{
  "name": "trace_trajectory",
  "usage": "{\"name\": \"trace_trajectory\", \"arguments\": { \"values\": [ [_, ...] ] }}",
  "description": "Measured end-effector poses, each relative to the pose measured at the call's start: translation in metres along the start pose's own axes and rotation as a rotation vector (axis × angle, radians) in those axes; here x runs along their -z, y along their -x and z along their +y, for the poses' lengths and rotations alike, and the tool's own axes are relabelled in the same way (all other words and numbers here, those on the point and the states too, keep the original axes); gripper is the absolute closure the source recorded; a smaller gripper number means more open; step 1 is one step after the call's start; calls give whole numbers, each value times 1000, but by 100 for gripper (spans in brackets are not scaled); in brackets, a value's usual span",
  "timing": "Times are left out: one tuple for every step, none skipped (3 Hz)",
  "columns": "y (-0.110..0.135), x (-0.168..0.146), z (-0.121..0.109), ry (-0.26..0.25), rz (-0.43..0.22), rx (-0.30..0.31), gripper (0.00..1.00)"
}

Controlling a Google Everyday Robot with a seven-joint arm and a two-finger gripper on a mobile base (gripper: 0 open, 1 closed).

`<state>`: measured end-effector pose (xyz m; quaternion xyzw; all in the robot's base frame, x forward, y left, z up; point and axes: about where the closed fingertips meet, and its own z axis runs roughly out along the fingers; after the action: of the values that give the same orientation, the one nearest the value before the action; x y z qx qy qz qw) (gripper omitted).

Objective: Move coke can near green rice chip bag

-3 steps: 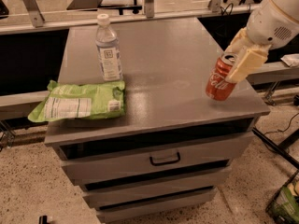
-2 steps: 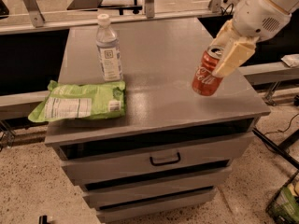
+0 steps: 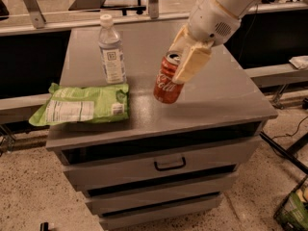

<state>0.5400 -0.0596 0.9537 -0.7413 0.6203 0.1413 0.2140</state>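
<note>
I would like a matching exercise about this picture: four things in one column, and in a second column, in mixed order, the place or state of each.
Things:
1. coke can
2. green rice chip bag
3. water bottle
4. hand

Places or states:
A. lying flat at the front left of the cabinet top
B. standing upright, just behind the flat snack packet
C. closed on the red drink, above the middle of the top
D. tilted, gripped near its upper end

Pairs: 1-D, 2-A, 3-B, 4-C
</note>
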Motion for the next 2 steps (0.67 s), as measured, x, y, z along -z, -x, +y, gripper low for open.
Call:
{"name": "trace_trajectory", "arguments": {
  "values": [
    [20, -26, 2, 37, -19, 31, 100],
    [33, -41, 8, 58, -24, 57, 100]
  ]
}}
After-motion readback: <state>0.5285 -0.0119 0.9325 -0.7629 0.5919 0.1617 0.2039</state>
